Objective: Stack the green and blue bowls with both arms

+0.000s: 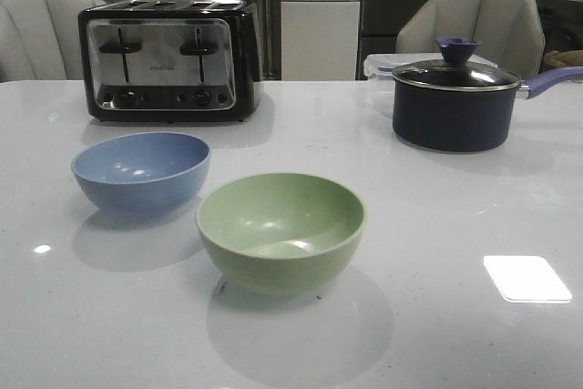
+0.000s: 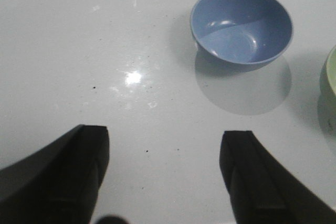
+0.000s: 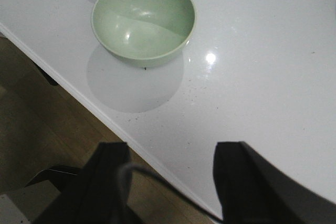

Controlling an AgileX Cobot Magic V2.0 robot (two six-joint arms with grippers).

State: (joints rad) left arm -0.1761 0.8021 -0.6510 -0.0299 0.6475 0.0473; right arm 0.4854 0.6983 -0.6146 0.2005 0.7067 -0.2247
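The pale green bowl (image 1: 281,230) sits upright and empty near the front middle of the white table. The dusty blue bowl (image 1: 141,171) sits upright and empty behind it to the left, a small gap between them. Neither arm shows in the front view. My left gripper (image 2: 165,135) is open and empty over bare table, well short of the blue bowl (image 2: 241,24); the green bowl's rim (image 2: 331,69) shows at the picture's edge. My right gripper (image 3: 170,150) is open and empty above the table's front edge, apart from the green bowl (image 3: 143,20). A thin black cable (image 3: 157,174) crosses between its fingers.
A chrome and black toaster (image 1: 168,59) stands at the back left. A dark lidded saucepan (image 1: 454,102) with a purple handle stands at the back right, a clear container behind it. The table's front edge (image 3: 79,95) drops to a wooden floor (image 3: 37,124).
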